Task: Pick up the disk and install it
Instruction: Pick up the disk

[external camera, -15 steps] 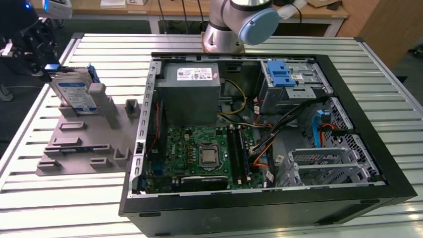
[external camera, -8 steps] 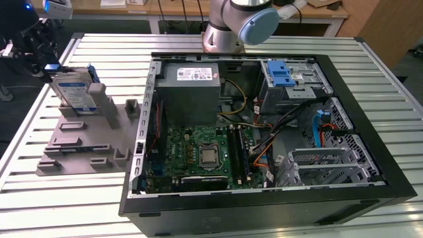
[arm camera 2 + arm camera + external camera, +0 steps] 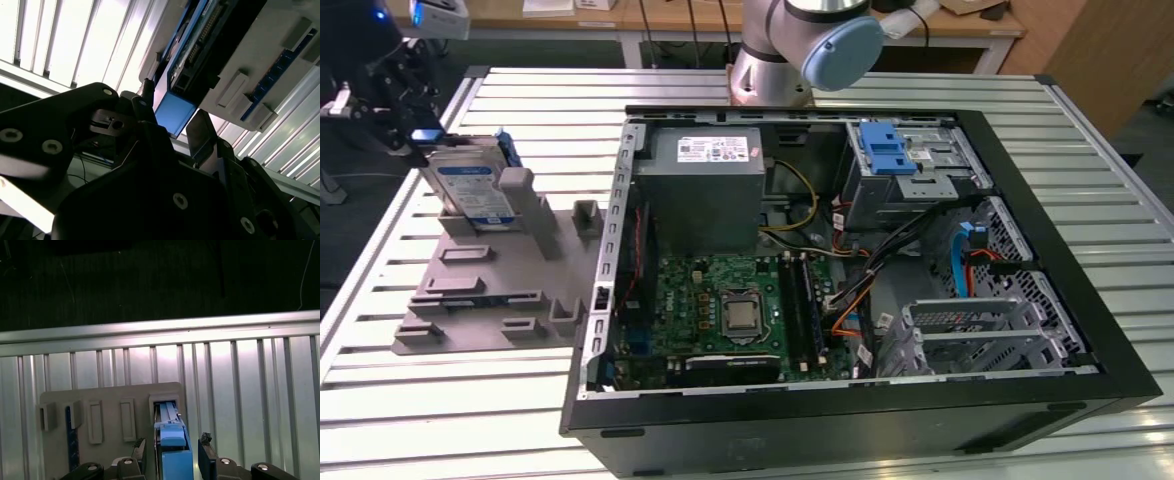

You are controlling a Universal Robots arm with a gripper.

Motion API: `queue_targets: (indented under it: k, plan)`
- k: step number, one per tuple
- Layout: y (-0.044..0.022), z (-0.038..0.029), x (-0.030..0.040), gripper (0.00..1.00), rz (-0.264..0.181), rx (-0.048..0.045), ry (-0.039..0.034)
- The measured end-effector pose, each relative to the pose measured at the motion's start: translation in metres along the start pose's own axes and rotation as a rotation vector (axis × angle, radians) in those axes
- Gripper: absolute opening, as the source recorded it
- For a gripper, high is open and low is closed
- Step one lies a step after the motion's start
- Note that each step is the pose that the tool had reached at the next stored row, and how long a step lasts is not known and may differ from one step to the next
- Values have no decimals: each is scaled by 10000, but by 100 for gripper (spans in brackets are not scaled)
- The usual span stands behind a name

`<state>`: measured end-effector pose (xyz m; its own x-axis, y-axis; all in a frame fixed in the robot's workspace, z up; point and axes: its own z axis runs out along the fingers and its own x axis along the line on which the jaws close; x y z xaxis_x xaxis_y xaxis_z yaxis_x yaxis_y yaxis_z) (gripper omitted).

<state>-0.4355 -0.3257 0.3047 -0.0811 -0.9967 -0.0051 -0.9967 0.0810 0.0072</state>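
The disk [image 3: 467,185] stands on edge in a slot of the grey holder plate [image 3: 494,290], at the exterior view's left; it is silver with a white-and-blue label and a blue bracket. My gripper [image 3: 424,140] is at the disk's far upper end. In the first wrist view the blue bracket end of the disk [image 3: 173,452] lies between my two fingers [image 3: 141,450], with a narrow gap on each side. My gripper [image 3: 172,447] is open astride the disk. The second wrist view has the same bracket end [image 3: 172,112] between the black fingertips [image 3: 144,97].
An open black computer case [image 3: 1067,170] fills the middle and the exterior view's right of the slatted metal table [image 3: 520,420]. Inside it are a grey power-supply box [image 3: 707,185], a grey drive cage with a blue latch [image 3: 897,160], a green motherboard [image 3: 727,315] and loose cables [image 3: 847,300]. The arm's base [image 3: 781,60] stands behind the case.
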Motion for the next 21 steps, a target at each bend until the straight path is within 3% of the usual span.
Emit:
queue_targets:
  k: [11,13,14,21]
  plan:
    - [-16,21,-1,53,-118,-1,1]
    - [-16,22,-1,51,-118,-1,1]
    - [-16,21,-1,45,-118,-1,1]
    - [-16,45,-1,45,-118,-1,3]
